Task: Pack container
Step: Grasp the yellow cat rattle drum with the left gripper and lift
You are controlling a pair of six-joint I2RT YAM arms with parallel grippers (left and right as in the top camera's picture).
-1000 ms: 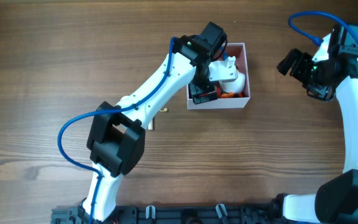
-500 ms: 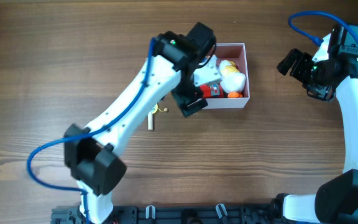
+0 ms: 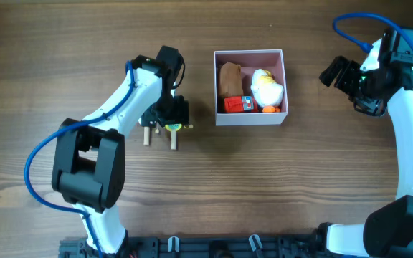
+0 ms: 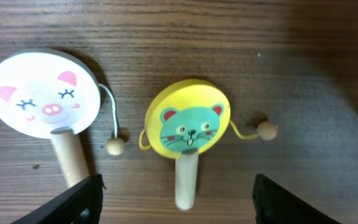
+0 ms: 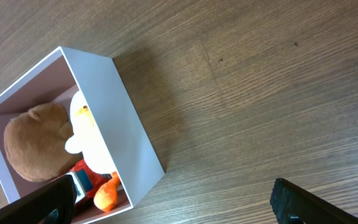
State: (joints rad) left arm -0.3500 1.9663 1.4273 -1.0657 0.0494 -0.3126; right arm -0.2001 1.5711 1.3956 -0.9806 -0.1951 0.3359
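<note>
Container (image 3: 251, 119) sits at 12 o'clock of the bench in the overhead view. It is nearly full: brown plush (image 3: 230, 79), white plush (image 3: 267, 86) and red toy (image 3: 239, 104) are inside. Two rattles lie at its 8 o'clock, pig rattle (image 3: 147, 136) and cat rattle (image 3: 173, 137). Left hand (image 3: 165, 120) is over them, pointing down. The left arm comes up from 6 o'clock and folds back at the wrist. Right hand (image 3: 333, 74) is parked at the container's 3 o'clock, well apart.

Left wrist view: the left hand is wide open and empty, its fingers (image 4: 73, 202) either side of the cat rattle's handle. My read is the cat goes next.
- Drop straight down and close on the handle just below the yellow disc.
- The pig's bead (image 4: 114, 146) lies just beside the cat's disc at its 9 o'clock, so don't snag that string.
- The cat's own beads will swing, so lift slowly.
- I'd lay it on top of the plush, as little floor looks free.

Right wrist view: the right hand is wide open with nothing in it. The container is at 9 o'clock, clear of the fingers.
</note>
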